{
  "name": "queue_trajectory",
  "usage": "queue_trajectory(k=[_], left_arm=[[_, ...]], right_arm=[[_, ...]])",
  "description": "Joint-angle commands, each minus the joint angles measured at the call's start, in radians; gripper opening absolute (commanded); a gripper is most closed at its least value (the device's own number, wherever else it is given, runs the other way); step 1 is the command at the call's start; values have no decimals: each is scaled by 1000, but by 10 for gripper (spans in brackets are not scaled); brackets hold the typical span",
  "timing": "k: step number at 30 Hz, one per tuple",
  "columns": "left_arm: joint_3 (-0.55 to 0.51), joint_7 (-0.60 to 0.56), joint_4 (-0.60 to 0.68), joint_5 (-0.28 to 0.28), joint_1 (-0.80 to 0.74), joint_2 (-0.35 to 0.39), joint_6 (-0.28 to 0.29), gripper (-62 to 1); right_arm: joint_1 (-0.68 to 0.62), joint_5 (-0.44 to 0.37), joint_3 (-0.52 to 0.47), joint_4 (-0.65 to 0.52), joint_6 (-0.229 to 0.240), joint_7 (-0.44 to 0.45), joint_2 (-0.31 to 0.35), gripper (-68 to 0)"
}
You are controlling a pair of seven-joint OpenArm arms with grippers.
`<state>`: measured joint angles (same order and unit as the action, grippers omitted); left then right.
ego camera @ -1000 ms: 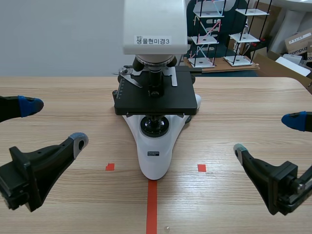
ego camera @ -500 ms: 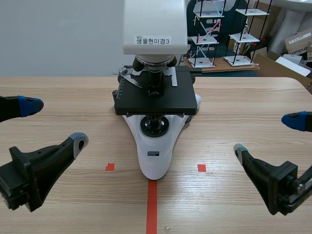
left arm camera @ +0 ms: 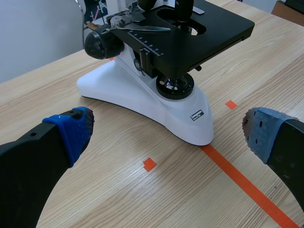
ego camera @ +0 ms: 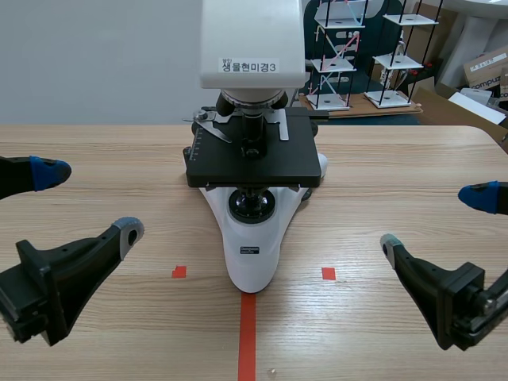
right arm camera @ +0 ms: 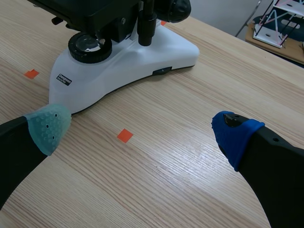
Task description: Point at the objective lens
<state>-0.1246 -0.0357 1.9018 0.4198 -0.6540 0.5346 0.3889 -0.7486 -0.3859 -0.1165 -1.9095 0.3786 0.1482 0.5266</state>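
Observation:
A white microscope (ego camera: 252, 238) with a black stage (ego camera: 254, 165) stands mid-table, its head labelled. The black objective lens (ego camera: 252, 128) hangs from the nosepiece down onto the stage. My left gripper (ego camera: 89, 201) is open, low at the left, well short of the microscope. My right gripper (ego camera: 434, 220) is open at the right, equally far off. In the left wrist view the gripper (left arm camera: 167, 128) faces the microscope base (left arm camera: 142, 95), and the objective lens (left arm camera: 184, 8) shows above the stage. In the right wrist view the gripper (right arm camera: 141, 129) is open, short of the base (right arm camera: 142, 57).
Small white shelf models (ego camera: 341, 55) and cardboard boxes (ego camera: 484, 67) stand behind the table at the back right. Bare wooden table (ego camera: 397, 175) lies on both sides of the microscope.

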Motion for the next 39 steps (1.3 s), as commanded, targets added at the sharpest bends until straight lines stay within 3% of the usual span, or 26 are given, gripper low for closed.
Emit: queue_trajectory(k=[1,12,29,33,37,39], left_arm=[[3,-12,14,6,-8,-2,-2,14],[3,9,14,6,-8,-2,-3,14],[3,-69,14,7,-8,-3,-1,14],[6,-102,13,12,-7,-2,-2,-180],[38,-103,-11,22,29,-2,-2,-296],[69,-103,-39,50,67,-2,-2,-405]], right_arm=[[0,-8,-8,-14,-3,11,11,4],[0,-8,-8,-14,-3,11,11,4],[0,-8,-8,-14,-3,11,11,4],[0,-8,-8,-14,-3,11,11,4],[0,-8,-8,-14,-3,11,11,4],[0,-8,-8,-14,-3,11,11,4]])
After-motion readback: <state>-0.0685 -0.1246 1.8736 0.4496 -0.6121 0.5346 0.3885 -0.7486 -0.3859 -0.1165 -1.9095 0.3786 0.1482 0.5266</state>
